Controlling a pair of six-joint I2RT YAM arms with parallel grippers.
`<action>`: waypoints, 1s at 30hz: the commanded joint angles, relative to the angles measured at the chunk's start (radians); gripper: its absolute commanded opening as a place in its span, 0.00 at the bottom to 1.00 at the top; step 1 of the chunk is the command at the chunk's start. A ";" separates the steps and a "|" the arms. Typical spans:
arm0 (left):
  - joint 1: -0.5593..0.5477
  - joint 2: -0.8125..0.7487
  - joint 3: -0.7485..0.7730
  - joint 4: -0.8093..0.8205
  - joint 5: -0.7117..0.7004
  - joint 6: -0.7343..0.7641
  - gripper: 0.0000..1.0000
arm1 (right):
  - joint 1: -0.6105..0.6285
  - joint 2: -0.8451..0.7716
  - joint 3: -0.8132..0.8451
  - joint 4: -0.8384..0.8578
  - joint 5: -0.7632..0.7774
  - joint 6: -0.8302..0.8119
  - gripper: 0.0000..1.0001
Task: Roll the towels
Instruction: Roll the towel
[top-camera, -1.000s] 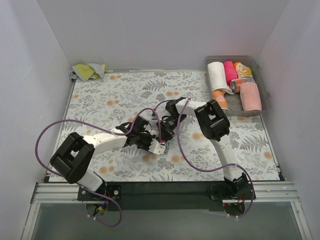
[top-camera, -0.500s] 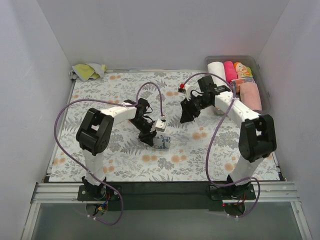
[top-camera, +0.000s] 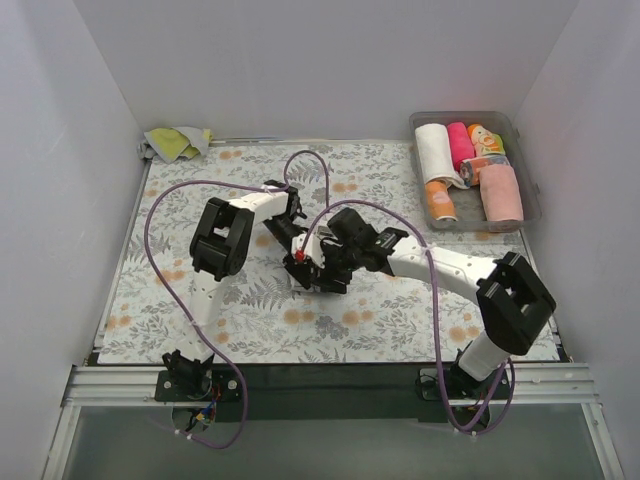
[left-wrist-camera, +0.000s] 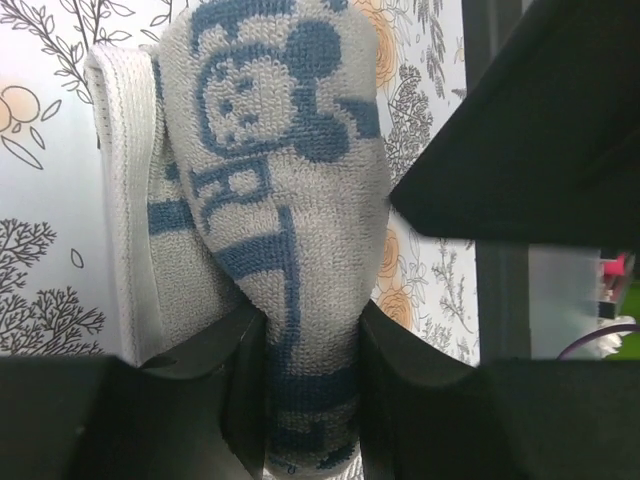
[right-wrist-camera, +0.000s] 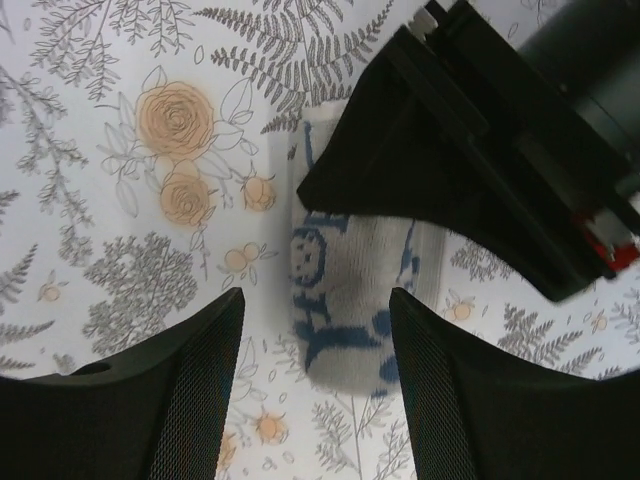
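Left gripper (left-wrist-camera: 312, 385) is clamping the blue-print towel (left-wrist-camera: 270, 170) mid-table.
Its jaws are squeezing the bundled towel's end. The right gripper (right-wrist-camera: 315, 300) is hovering over the same towel, jaws apart. The towel is lying on the floral cover (top-camera: 200, 200), with other rolls (top-camera: 435, 150) sitting in the bin (top-camera: 465, 116).

**Left gripper (left-wrist-camera: 310, 350) clamped, right gripper (right-wrist-camera: 315, 300) spread**

The left arm (top-camera: 222, 235) rose from its base, folded sharply at the elbow and reached to the right, its wrist tipped downward. Its two fingers (left-wrist-camera: 240, 385) were pinched tight on a blue-printed towel (left-wrist-camera: 270, 200). The right arm (top-camera: 450, 265) stretched low to the left, elbow pushed outward. Its jaws stood apart, gripping nothing, just beside the left gripper.
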 joint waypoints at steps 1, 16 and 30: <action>-0.009 0.092 -0.021 0.065 -0.165 0.021 0.17 | 0.041 0.044 -0.028 0.141 0.117 -0.089 0.56; 0.120 -0.092 -0.121 0.238 -0.006 -0.055 0.55 | 0.017 0.157 -0.045 0.061 -0.012 -0.110 0.01; 0.266 -0.950 -0.795 0.827 -0.142 -0.158 0.79 | -0.173 0.452 0.257 -0.290 -0.450 0.081 0.01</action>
